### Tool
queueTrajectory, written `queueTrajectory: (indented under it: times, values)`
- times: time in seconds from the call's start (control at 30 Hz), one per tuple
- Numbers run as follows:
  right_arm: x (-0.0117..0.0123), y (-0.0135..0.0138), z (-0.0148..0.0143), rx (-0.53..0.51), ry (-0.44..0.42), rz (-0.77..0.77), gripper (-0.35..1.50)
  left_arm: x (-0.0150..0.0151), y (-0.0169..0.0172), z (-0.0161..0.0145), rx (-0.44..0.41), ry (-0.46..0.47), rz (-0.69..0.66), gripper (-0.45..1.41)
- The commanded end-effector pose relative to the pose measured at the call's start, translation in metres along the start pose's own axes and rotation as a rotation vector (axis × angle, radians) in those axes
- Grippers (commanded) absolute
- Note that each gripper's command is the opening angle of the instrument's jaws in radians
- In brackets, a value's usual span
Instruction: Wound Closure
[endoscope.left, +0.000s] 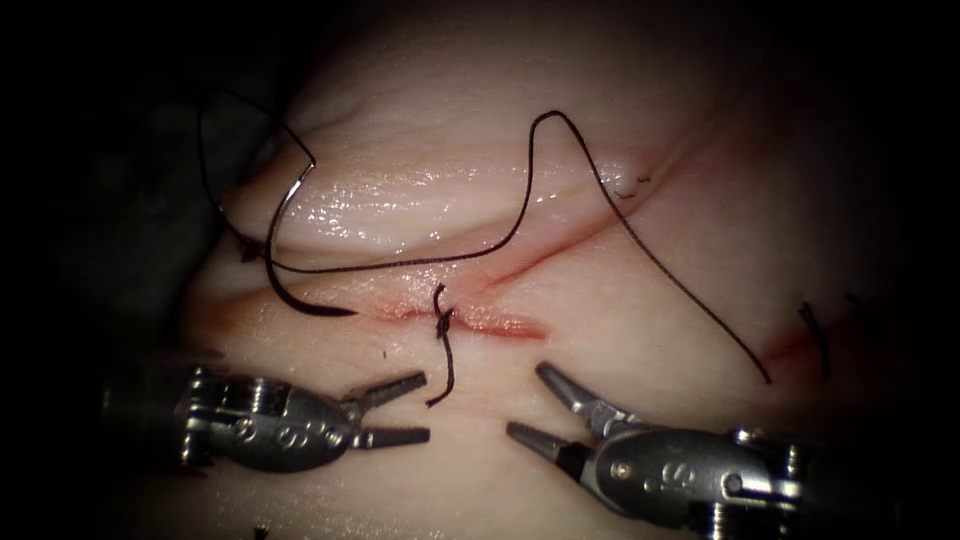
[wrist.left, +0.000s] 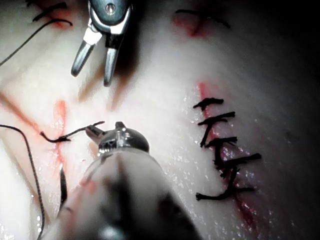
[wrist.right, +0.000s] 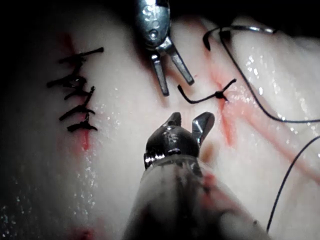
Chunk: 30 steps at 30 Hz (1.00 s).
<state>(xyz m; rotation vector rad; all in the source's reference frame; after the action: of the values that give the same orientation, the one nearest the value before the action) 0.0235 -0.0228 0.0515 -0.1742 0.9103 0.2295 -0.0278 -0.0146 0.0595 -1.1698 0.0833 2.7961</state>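
Nearest the endoscope, two needle drivers rest low over the tissue (endoscope.left: 620, 330), both with jaws parted and holding nothing. The left tool (endoscope.left: 405, 408) reaches in from the left; the right tool (endoscope.left: 533, 402) reaches in from the right. Their tips face each other, with a gap between.

Just beyond that gap lies the cut (endoscope.left: 470, 320), a thin red line running across the tissue. One knotted stitch (endoscope.left: 441, 322) crosses it, its cut tail (endoscope.left: 447, 370) trailing toward the tools. To judge by this, one stitch is placed and tied; the cut to either side of it looks open, so more closing remains.

Farther back and left, the curved needle (endoscope.left: 285, 250) lies free on the tissue surface, its point near the cut's left end. The dark thread (endoscope.left: 530, 180) runs from it, arches upward, then trails down toward the right.

There are no containers here.
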Motion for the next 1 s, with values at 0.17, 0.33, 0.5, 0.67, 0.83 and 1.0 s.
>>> queueTrajectory:
  times: [0.17, 0.33, 0.5, 0.67, 0.83, 1.0]
  values:
    - [0.0, -0.0006, 0.0008, 0.004, 0.003, -0.001, 0.54, 0.0003, 0.0006, 0.001, 0.001, -0.002, 0.002, 0.32]
    - [-0.0001, -0.0006, 0.0008, 0.004, 0.004, -0.001, 0.54, 0.0003, 0.0006, 0.0009, -0.001, 0.0, 0.012, 0.15]
    - [-0.0001, -0.0006, 0.0009, 0.004, 0.004, -0.002, 0.51, 0.0005, 0.0004, 0.0008, -0.018, 0.01, 0.016, -0.45]
    - [-0.0003, -0.0007, 0.001, 0.003, 0.005, -0.003, 0.49, 0.0007, 0.0, 0.0008, -0.018, 0.043, 0.012, -0.45]
    - [-0.0002, -0.0005, 0.0017, 0.021, 0.034, -0.033, 0.42, 0.0006, -0.0006, 0.0003, -0.027, 0.052, 0.006, -0.45]
    - [-0.0003, 0.0001, 0.004, 0.048, 0.091, -0.078, 0.42, 0.0006, -0.0015, -0.0004, -0.021, 0.079, -0.024, -0.45]
